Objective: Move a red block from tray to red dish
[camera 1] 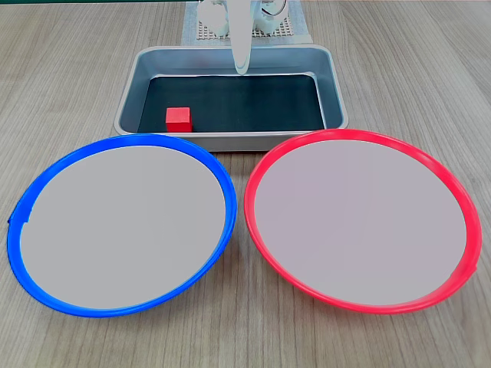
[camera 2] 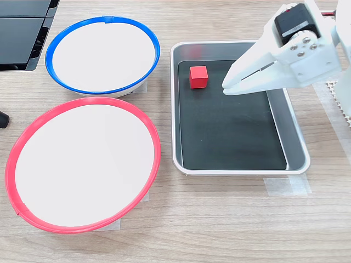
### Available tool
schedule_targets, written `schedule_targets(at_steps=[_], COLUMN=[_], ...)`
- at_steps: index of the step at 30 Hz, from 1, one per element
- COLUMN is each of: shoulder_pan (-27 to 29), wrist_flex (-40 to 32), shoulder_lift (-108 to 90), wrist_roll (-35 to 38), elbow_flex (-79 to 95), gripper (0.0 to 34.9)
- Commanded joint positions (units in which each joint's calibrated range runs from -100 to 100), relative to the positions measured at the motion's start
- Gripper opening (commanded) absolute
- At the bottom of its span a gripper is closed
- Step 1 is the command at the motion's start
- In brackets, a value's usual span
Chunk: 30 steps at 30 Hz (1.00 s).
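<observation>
I see my gripper (camera 2: 226,87) with its jaws pressed together, tips meeting in a point and holding nothing, hanging above the tray (camera 2: 293,131) just right of the red block (camera 2: 198,76) in the second exterior view. The block sits on the tray's dark floor, in the near left corner in the first exterior view, close to the walls. To grasp it well I judge I must spread the jaws first, shift over the cube, then drop straight down so neither finger strikes the rim. The red dish (camera 2: 154,143) lies beside the tray, empty, a short carry away. I count one red block, one tray, one red dish and one blue-rimmed dish (camera 2: 156,52)
</observation>
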Motion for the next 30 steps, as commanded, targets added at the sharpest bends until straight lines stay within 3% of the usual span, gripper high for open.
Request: schedule_targets(at_steps=[1, 20, 26, 30], shoulder_pan=[0.3, 0.4, 9.4, 15.3], wrist_flex=[0.1, 0.0, 4.9, 15.5], shoulder_lift=[-0.3, 1.4, 32.9, 58.4], wrist_roll=[0.1, -0.2, 11.1, 17.2], elbow_flex=[0.0, -0.7, -25.4, -48.4], gripper=[0.3, 0.2, 0.1, 0.2])
